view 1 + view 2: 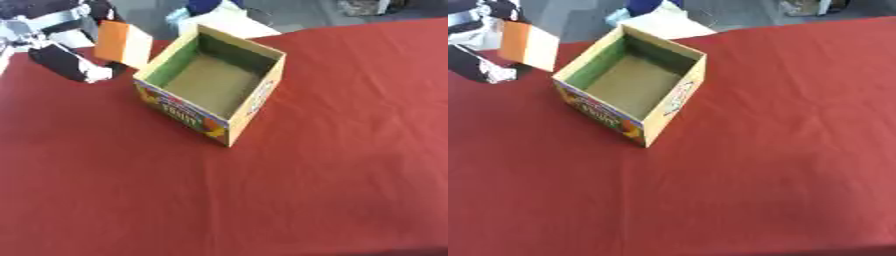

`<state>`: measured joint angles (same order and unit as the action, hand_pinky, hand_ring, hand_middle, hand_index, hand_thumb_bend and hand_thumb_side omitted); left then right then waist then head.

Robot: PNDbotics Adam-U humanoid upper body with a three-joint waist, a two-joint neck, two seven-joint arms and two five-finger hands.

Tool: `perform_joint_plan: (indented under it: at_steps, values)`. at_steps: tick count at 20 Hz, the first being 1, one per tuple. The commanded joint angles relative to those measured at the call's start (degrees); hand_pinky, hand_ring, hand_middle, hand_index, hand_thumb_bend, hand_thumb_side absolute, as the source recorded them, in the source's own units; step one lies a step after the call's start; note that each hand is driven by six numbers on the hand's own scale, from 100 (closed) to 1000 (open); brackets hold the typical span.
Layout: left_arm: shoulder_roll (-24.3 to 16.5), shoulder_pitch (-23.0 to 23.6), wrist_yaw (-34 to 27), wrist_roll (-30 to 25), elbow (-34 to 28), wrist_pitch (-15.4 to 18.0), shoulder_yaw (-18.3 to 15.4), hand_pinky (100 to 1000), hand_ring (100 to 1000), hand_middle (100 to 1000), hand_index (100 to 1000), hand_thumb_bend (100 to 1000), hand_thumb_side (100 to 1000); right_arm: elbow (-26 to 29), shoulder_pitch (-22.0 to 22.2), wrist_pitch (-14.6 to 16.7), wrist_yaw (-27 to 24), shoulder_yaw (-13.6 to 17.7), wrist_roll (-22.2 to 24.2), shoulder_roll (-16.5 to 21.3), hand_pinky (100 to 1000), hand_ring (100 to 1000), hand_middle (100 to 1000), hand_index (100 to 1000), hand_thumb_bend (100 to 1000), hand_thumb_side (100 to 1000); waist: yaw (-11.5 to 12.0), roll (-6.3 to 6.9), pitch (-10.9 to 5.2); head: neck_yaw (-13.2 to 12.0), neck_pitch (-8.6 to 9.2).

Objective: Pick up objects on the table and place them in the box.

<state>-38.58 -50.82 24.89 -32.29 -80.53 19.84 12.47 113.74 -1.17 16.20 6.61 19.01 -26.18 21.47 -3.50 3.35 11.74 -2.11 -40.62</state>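
A: How many things sit on the red tabletop (332,150)?

B: One open cardboard box (213,85), upper centre of the frame, turned askew; its inside walls are green, its floor is bare brown card, and bright printing covers the outer sides; nothing lies in it.

A: And things to go in?

B: One orange-and-white carton (122,44), upper left of the frame, just beside the box's left wall and tilted; it is off the cloth, carried in the air.

A: Carried by what?

B: The left hand (70,64), the only hand in view; the black and silver arm comes in from the upper left corner; the dark fingers (474,66) reach below and behind the carton, with a pale tip toward the box; they seem to be grasping the carton, though the contact itself is hidden.

A: Is the carton over the box?

B: No; it hangs outside the left rim, near the upper left corner.
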Motion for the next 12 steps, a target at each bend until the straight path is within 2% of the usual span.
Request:
perform_joint_plan:
  at_steps: [1,12]
  values:
    - [1.25,-3.24,0.03,-0.9,1.4,0.15,-0.12,686,663,541,615,100,246,0.85,-0.75,0.2,-0.62,0.01,0.5,0.77,625,762,551,725,100,870,-0.21,-0.47,-0.48,-0.5,0.91]
    - [9.31,-11.01,6.01,0.29,8.74,3.54,0.93,689,667,546,616,100,246,0.85,-2.27,0.61,-1.31,-0.19,1.0,0.3,623,762,550,725,100,871,-2.03,-0.67,1.44,-1.83,2.56]
